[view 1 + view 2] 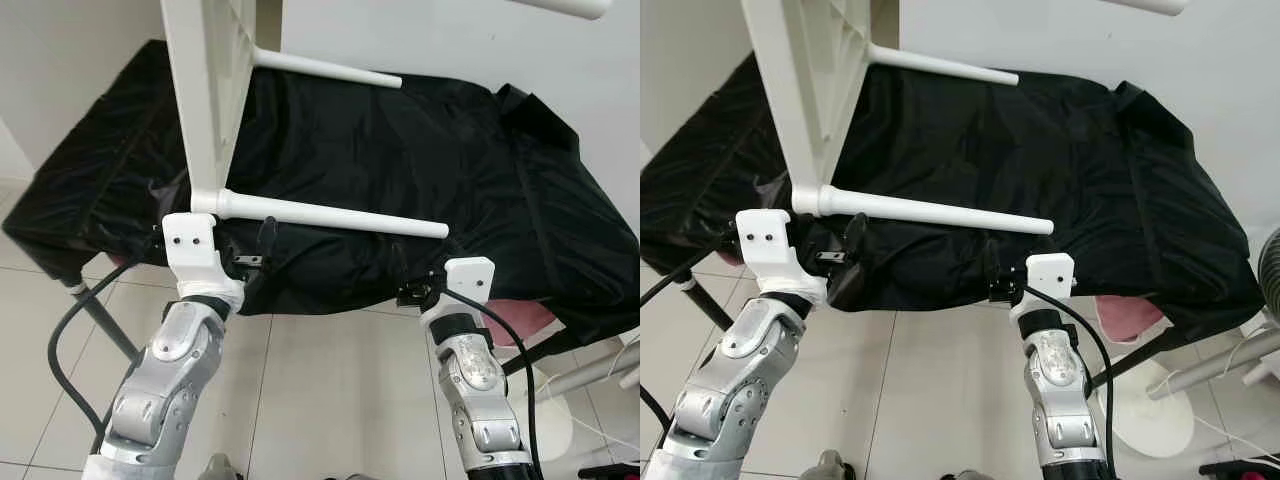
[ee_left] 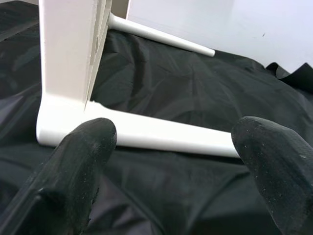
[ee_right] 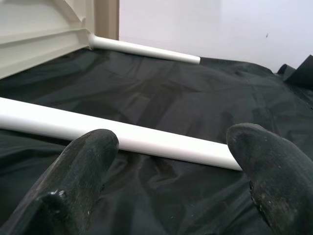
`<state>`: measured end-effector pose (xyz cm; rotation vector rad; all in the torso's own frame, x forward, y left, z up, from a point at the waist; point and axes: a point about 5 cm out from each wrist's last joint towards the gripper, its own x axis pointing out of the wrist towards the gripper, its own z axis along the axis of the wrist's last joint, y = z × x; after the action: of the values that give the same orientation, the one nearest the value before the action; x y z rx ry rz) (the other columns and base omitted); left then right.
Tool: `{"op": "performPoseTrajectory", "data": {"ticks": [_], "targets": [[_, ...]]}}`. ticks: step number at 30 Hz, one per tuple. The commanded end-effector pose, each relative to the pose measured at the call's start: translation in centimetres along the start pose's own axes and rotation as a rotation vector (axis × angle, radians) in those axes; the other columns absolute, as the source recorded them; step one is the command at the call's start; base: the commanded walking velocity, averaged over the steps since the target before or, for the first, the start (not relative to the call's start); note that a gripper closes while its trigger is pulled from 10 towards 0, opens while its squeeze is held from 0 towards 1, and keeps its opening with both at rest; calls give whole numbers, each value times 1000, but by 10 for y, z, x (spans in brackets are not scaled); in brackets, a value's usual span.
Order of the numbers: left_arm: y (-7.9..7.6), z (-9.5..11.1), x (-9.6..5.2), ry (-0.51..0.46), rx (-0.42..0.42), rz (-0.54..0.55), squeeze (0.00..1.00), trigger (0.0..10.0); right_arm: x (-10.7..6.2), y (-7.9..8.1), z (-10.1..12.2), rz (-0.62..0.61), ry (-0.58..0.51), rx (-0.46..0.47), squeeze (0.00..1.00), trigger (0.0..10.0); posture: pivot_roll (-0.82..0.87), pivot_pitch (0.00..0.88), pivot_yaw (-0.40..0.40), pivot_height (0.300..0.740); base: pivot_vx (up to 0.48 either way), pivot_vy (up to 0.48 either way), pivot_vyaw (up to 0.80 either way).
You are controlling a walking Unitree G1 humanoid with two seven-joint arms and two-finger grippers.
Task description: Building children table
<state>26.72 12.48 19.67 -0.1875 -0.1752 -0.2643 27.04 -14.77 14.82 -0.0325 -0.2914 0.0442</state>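
No writing, brand or label is being made out on any surface. The white children's table [image 1: 205, 90] is being seen stood on its side on a surface draped with a black cloth [image 1: 420, 160], its top upright and its legs pointing sideways toward the robot's right; the near leg [image 1: 330, 215] is lying just over the cloth, the far leg [image 1: 330, 68] is showing behind it, and the end of a third leg [image 1: 570, 6] is showing high up at the picture's top edge. The left arm is being held raised at the cloth's near edge, its white wrist bracket [image 1: 195, 248] sitting just below the corner where the near leg joins the top. In the left wrist view the left gripper [image 2: 173, 147] is being shown with its black fingers [image 2: 73, 171] well apart, aimed at the base of the near leg [image 2: 161, 137] and not touching it. The right arm is likewise being held up, farther along the same edge. In the right wrist view the right gripper [image 3: 171, 147] is being shown spread wide, holding nothing, with the leg's tip end passing across between the fingers; the ribbed underside of the top [image 3: 39, 29] is also being seen. A white round-footed stand [image 1: 1160, 420] is being seen on the tiled floor [image 1: 340, 390] at the robot's right.
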Motion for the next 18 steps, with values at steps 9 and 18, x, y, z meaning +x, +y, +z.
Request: {"op": "performPoseTrajectory", "data": {"ticks": [9,18], "targets": [[-1,-5,2,23,-6,-48,0,10000,1,-2,-3,-11,18,-4,0,10000,66,105,-75,740,80,0,0],[-2,-3,2,12,-13,-50,0,10000,1,-2,-4,-9,17,-5,0,10000,68,101,-78,740,269,0,0]]}}
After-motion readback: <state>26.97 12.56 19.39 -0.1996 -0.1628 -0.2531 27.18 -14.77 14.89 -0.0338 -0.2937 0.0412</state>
